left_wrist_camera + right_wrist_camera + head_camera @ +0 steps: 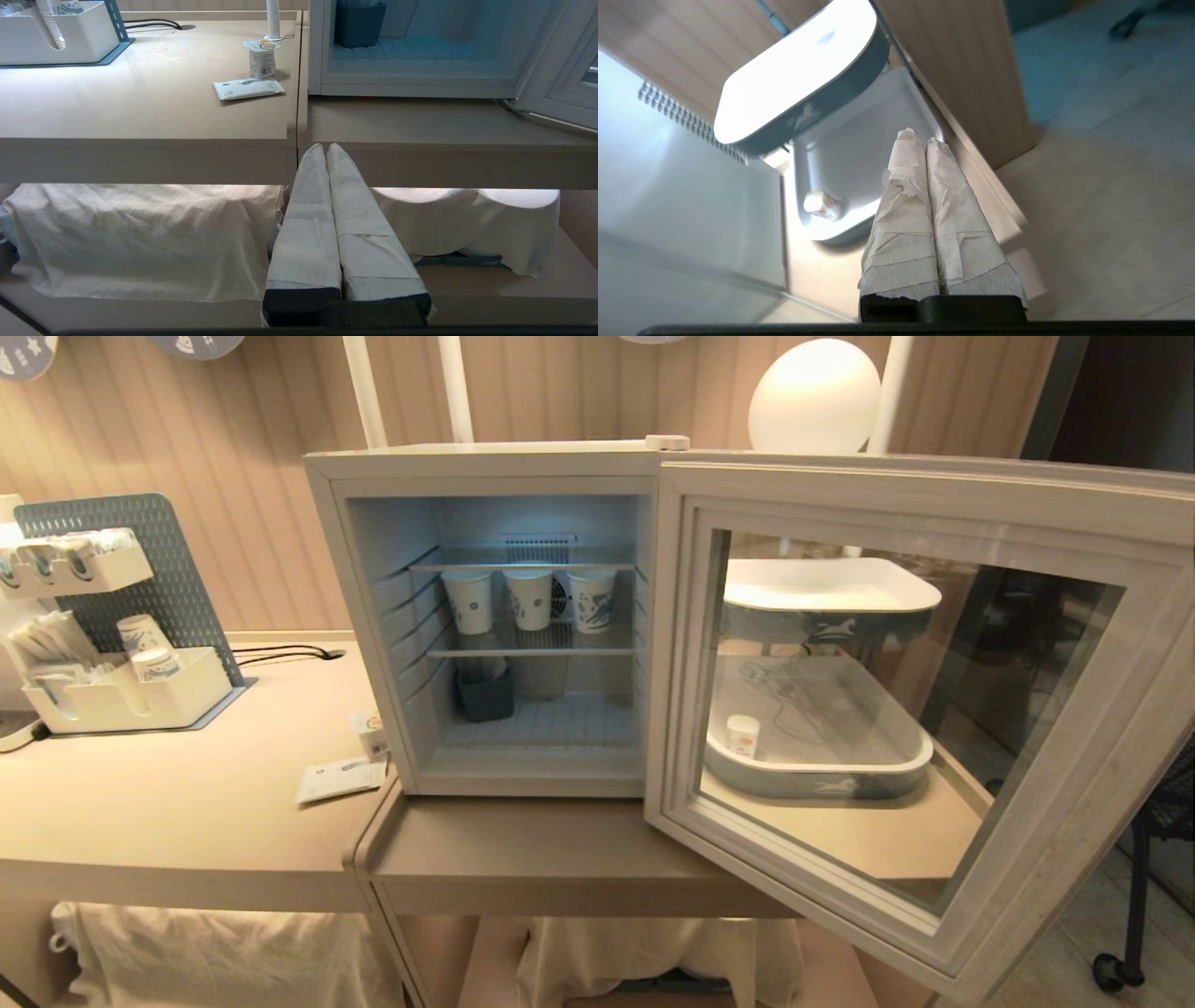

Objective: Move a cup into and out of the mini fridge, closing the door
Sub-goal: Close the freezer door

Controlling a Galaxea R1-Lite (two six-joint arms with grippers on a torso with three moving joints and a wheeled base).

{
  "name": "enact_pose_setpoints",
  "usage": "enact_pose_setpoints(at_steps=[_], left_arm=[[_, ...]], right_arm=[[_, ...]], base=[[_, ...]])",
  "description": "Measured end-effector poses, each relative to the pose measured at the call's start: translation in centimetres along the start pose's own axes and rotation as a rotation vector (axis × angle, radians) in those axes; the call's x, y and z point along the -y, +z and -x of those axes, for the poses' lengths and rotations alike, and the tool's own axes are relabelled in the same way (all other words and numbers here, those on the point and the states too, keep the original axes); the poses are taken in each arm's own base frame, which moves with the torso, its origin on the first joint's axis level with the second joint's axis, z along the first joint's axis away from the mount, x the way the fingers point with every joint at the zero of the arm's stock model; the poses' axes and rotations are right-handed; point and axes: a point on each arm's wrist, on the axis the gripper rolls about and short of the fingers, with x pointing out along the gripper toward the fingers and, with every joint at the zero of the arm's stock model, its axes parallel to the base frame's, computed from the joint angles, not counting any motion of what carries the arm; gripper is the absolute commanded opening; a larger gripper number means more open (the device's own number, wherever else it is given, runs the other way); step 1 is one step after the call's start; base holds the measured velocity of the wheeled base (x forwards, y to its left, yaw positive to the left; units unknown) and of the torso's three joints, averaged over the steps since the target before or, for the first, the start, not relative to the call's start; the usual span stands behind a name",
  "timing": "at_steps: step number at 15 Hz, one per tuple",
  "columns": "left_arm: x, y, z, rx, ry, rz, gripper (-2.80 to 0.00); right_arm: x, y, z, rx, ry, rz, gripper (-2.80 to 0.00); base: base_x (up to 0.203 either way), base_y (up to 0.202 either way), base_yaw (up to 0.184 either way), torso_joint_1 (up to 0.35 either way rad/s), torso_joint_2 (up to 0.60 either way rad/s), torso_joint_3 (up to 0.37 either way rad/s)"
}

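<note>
The mini fridge (485, 616) stands with the door (915, 709) swung wide toward 3 o'clock. Through its glass, at about 4 o'clock, the cup (743, 735) seems to sit in the lower tray (822, 775). The right gripper (920, 140) is to the front right of this tray with fingers pressed together and empty; the left gripper (325, 148), also clenched on nothing, is low before the table (140, 107).

Three paper cups (529, 599) stand on the fridge shelf, two small yogurt-style cups (743, 735) are in view, plus two stacked trays (827, 581) and one packet (338, 778).

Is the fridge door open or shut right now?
Open. The door is swung wide to the right, baring the fridge shelves with three paper cups.
</note>
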Motion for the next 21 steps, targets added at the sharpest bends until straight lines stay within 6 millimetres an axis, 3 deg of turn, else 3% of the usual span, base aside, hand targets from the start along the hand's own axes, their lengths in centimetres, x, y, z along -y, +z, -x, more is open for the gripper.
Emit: enact_pose_setpoints(at_steps=[2,4,7,10,13,16,21], left_arm=[[0.0,0.0,0.0,0.000,0.000,0.001,-2.80],[0.0,0.0,0.0,0.000,0.000,0.003,-2.80],[0.0,0.0,0.0,-0.001,0.000,0.003,-2.80],[0.0,0.0,0.0,0.000,0.000,0.003,-2.80],[0.0,0.0,0.0,0.000,0.000,0.004,-2.80],[0.0,0.0,0.0,0.000,0.000,0.005,-2.80],[0.0,0.0,0.0,0.000,0.001,0.005,-2.80]], right_arm=[[2.6,2.5,-4.2,-0.097,0.128,-0.109,-2.80],[4.5,2.7,-7.3,-0.253,0.335,-0.214,-2.80],[6.8,0.5,-10.6,-0.525,0.598,-0.402,-2.80],[7.3,-2.3,-13.0,-0.683,0.689,-0.510,-2.80],[6.3,-3.9,-14.4,-0.759,0.711,-0.526,-2.80],[3.7,-5.3,-14.6,-0.828,0.714,-0.488,-2.80],[-2.0,-7.3,-11.9,-0.905,0.756,-0.351,-2.80]], base=[[0.000,0.000,0.000,0.000,0.00,0.000],[0.000,0.000,0.000,0.000,0.00,0.000],[0.000,0.000,0.000,0.000,0.00,0.000],[0.000,0.000,0.000,0.000,0.00,0.000],[0.000,0.000,0.000,0.000,0.00,0.000],[0.000,0.000,0.000,0.000,0.00,0.000],[0.000,0.000,0.000,0.000,0.00,0.000]])
